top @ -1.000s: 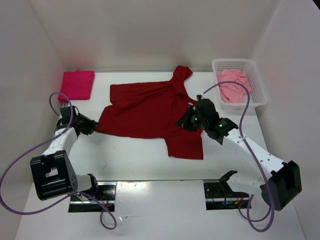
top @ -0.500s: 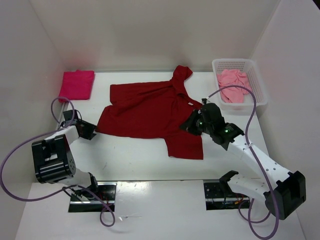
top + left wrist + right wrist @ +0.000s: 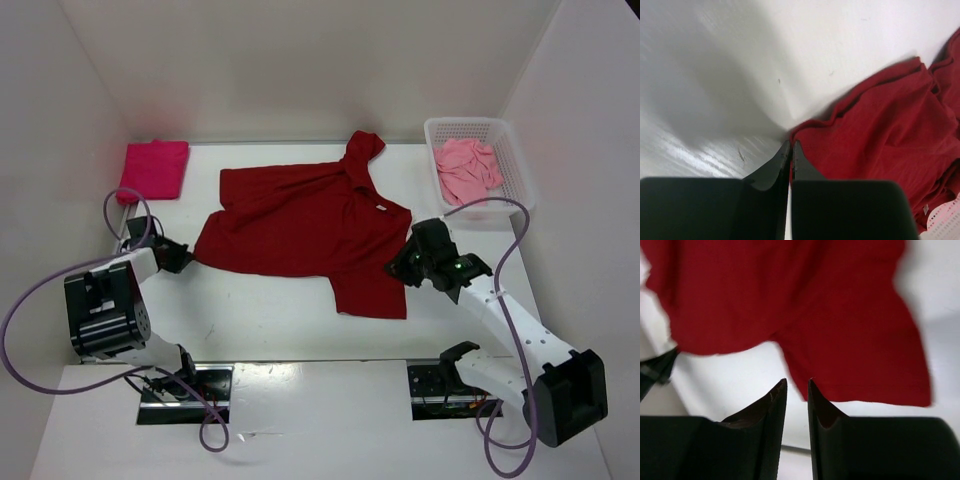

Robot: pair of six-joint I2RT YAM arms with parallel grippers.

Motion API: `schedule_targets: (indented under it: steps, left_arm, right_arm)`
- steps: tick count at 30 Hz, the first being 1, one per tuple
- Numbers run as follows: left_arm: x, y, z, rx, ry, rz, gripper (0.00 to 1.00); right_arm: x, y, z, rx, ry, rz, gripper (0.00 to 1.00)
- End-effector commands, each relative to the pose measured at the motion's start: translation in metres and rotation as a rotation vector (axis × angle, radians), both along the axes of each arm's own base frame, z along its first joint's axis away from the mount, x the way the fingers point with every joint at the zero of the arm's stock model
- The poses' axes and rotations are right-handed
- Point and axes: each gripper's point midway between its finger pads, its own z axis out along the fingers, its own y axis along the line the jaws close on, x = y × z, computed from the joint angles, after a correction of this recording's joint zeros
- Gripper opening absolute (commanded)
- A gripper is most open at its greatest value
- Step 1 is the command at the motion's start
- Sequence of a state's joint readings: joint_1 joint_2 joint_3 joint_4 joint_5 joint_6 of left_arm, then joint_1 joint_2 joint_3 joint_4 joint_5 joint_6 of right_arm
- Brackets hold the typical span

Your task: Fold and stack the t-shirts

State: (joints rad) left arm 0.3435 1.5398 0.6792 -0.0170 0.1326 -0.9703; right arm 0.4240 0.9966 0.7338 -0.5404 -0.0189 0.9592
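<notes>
A dark red t-shirt (image 3: 300, 225) lies spread out flat in the middle of the table. My left gripper (image 3: 185, 257) sits low at its left corner, and in the left wrist view the gripper (image 3: 791, 145) is shut on the edge of that red cloth (image 3: 880, 130). My right gripper (image 3: 398, 268) hovers over the shirt's lower right part. It (image 3: 796, 382) stands open with nothing between its fingers, the red cloth (image 3: 840, 315) just beyond the tips. A magenta t-shirt (image 3: 155, 168) lies folded at the back left. A salmon t-shirt (image 3: 465, 172) is crumpled in the basket.
The white mesh basket (image 3: 522, 195) stands at the back right, against the right wall. White walls close in the table on the left, back and right. Purple cables loop from both arms over the near corners.
My left gripper has shut on the shirt's left corner. My right gripper has pulled back toward the near right, off the collar area, and its jaws have widened.
</notes>
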Motion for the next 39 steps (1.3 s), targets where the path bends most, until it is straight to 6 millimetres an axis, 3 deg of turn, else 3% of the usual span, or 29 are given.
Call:
schedule_targets:
  steps: [1,3,5,7,10,12,14,15,16,18,20,22,27,32,33,35,36,39]
  left_arm:
    - [0.019,0.009,0.044,0.068,-0.114,-0.024,0.00]
    - [0.019,0.008,0.066,0.091,-0.154,-0.049,0.00]
    - [0.027,0.015,0.089,0.140,-0.190,-0.057,0.00]
    - [0.027,0.025,0.093,0.190,-0.150,-0.053,0.00]
    - [0.043,0.036,0.095,0.179,-0.144,-0.044,0.00]
    - [0.051,0.039,0.085,0.126,-0.147,-0.036,0.00]
    - [0.059,0.037,0.084,0.101,-0.162,-0.040,0.00]
    - [0.063,0.037,0.084,0.099,-0.178,-0.047,0.00]
    - [0.065,0.036,0.083,0.085,-0.181,-0.044,0.00]
    - [0.065,0.034,0.079,0.073,-0.173,-0.050,0.00]
    - [0.065,0.031,0.078,0.062,-0.186,-0.063,0.00]
    - [0.060,0.027,0.069,0.049,-0.173,-0.069,0.00]
    - [0.060,0.020,0.071,0.072,-0.170,-0.092,0.00]
    - [0.056,0.016,0.077,0.088,-0.176,-0.102,0.00]
    - [0.053,0.016,0.077,0.088,-0.177,-0.102,0.00]
    - [0.052,0.015,0.080,0.090,-0.180,-0.102,0.00]
    - [0.048,0.015,0.080,0.094,-0.171,-0.096,0.00]
    - [0.044,0.016,0.085,0.109,-0.174,-0.096,0.00]
  right_arm:
    - [-0.028,-0.025,-0.049,-0.064,0.202,-0.110,0.30]
    - [-0.036,-0.024,-0.059,-0.042,0.246,-0.131,0.30]
    - [-0.040,-0.036,-0.063,-0.083,0.251,-0.186,0.30]
    - [-0.041,-0.039,-0.062,-0.084,0.255,-0.226,0.36]
    - [-0.042,-0.044,-0.068,-0.110,0.277,-0.261,0.40]
    - [-0.044,-0.045,-0.078,-0.143,0.309,-0.258,0.42]
    - [-0.044,-0.038,-0.084,-0.154,0.309,-0.236,0.47]
    - [-0.049,-0.034,-0.091,-0.143,0.335,-0.210,0.47]
    - [-0.066,-0.022,-0.108,-0.124,0.412,-0.160,0.47]
    - [-0.077,-0.004,-0.119,-0.080,0.432,-0.116,0.43]
    - [-0.088,0.018,-0.114,-0.046,0.427,-0.068,0.43]
    - [-0.088,0.018,-0.114,-0.043,0.413,-0.069,0.44]
    - [-0.103,0.015,-0.135,-0.018,0.459,-0.085,0.46]
    - [-0.099,0.016,-0.136,-0.014,0.442,-0.088,0.25]
    - [-0.098,0.014,-0.137,-0.027,0.432,-0.082,0.14]
    - [-0.087,0.015,-0.127,-0.045,0.397,-0.090,0.10]
    - [-0.083,0.013,-0.122,-0.054,0.374,-0.090,0.10]
    - [-0.077,0.011,-0.104,-0.051,0.323,-0.093,0.34]
